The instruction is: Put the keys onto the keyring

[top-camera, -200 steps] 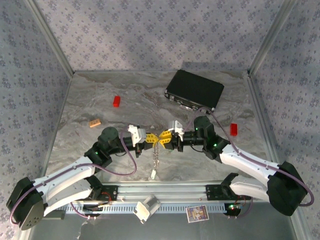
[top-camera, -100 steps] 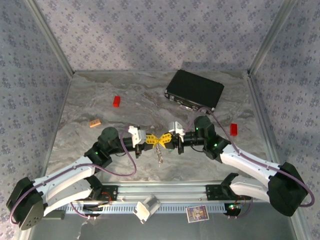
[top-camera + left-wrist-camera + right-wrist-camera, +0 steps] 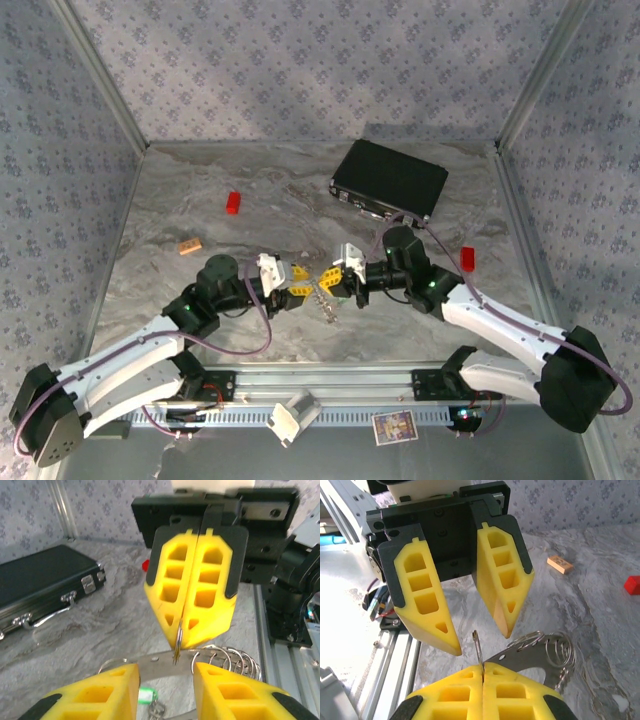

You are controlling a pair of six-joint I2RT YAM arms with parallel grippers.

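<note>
Pinching the keyring [image 3: 157,658] by a thin loop seen edge-on, w/ right gripper [image 3: 327,278] pads pressed together on the wire, just toward 6 o'clock of the table [image 3: 180,190] centre; prob. done to hang the ring up and steady it for threading. Faces left gripper [image 3: 300,281] tip to tip, at 9 o'clock of the right one, w/ fingers apart and nothing between, near the ring but not touching; reads as a let-go or re-grip setup, judgement only. Dangles the rest of the ring below both tips, w/ a flat curved band & a fan of small loops toward 3 o'clock in left wrist view; cannot tell if the lowest part touches the table. Shows one mint-green key [image 3: 145,695] head under the band; cannot tell if threaded or loose, nor how many more keys. Counting: 2 grippers, 1 keyring, 1 key head seen, small loops approx. five or six but overlapping so unsure, red block [image 3: 233,203] at 10 o'clock, second red block [image 3: 467,260] at 3 o'clock, 1 tan block [image 3: 190,245] at 9 o'clock, 1 black case [image 3: 390,180] at 1 o'clock, all well apart from the ring, so prob. no part in this step.
</note>
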